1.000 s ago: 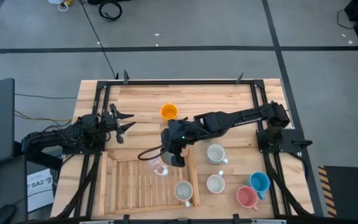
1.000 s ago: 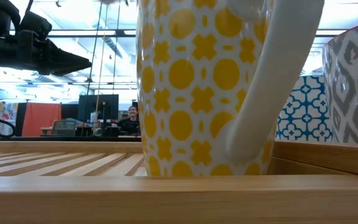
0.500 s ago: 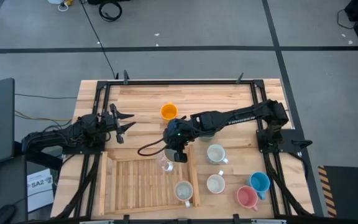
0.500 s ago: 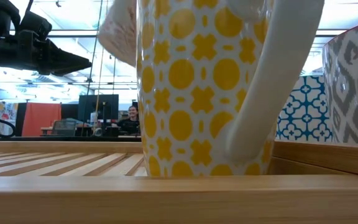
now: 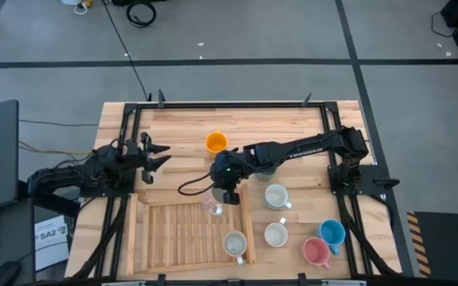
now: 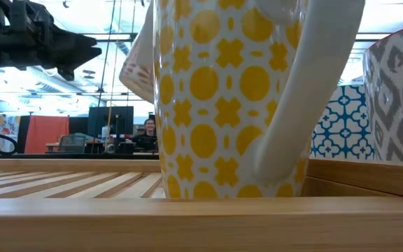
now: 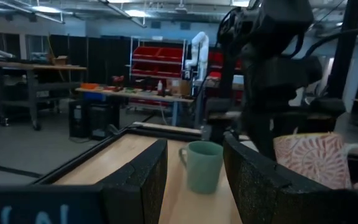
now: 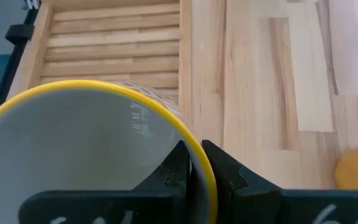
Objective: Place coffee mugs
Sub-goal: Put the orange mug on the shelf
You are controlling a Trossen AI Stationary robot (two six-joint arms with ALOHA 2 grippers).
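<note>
My right gripper (image 5: 227, 191) hangs over the far right corner of the slatted wooden tray (image 5: 157, 238), shut on a white mug with a coral pattern and a yellow rim (image 5: 212, 208) (image 6: 137, 66) (image 7: 309, 165). A yellow-patterned mug (image 5: 234, 242) (image 6: 222, 98) stands on its base in the tray. An orange mug (image 5: 215, 143), two white mugs (image 5: 277, 196) (image 5: 276, 234), a blue one (image 5: 332, 232) and a pink one (image 5: 316, 252) stand on the table. A green mug (image 7: 202, 165) shows beyond my open left gripper (image 5: 153, 155) (image 7: 194, 180), which hovers at the table's left. My right gripper pinches the coral-patterned mug by its yellow rim (image 8: 188, 144), one finger (image 8: 178, 168) inside the cup and one finger (image 8: 222, 171) outside. It comes from above, pointing down. The mug hangs lifted clear above the tray, tilted.
The tray has raised walls; its right wall (image 5: 247, 230) runs between the yellow-patterned mug and the white mugs. A cable (image 5: 193, 189) loops off my right arm over the tray's far edge. Metal frame rails (image 5: 229, 103) border the table. Bare wood lies along the far side.
My right gripper has carried the coral-patterned mug a little toward the table's far edge; in the low view the mug has come down into sight from the top of the picture. My left gripper has risen slightly and stays open.
</note>
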